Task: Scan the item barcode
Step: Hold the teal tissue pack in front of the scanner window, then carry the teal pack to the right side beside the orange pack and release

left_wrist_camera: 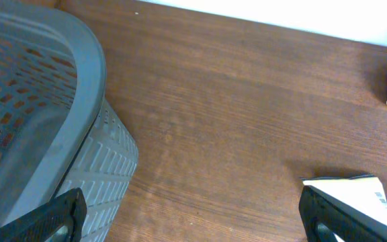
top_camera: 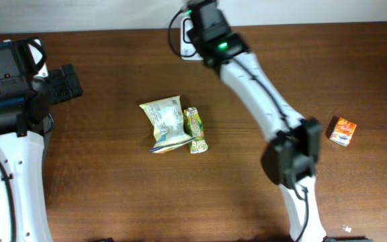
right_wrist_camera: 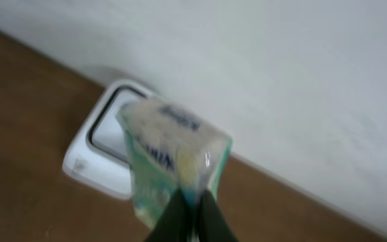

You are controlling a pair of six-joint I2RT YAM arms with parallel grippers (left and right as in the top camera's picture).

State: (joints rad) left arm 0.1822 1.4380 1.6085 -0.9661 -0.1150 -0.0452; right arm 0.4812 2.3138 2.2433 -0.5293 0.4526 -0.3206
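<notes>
Packet, green and white, is clamped by one edge in the right pincer, jaws together on it, in front of the white scanner at the far edge of the desk. Left pincer gapes wide, holding nothing, beside the grey basket.

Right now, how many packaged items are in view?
4: pale snack bag and green pouch mid-table, orange carton farther right, one packet pinched in the right hand by the scanner. Basket contents partly unseen.
</notes>
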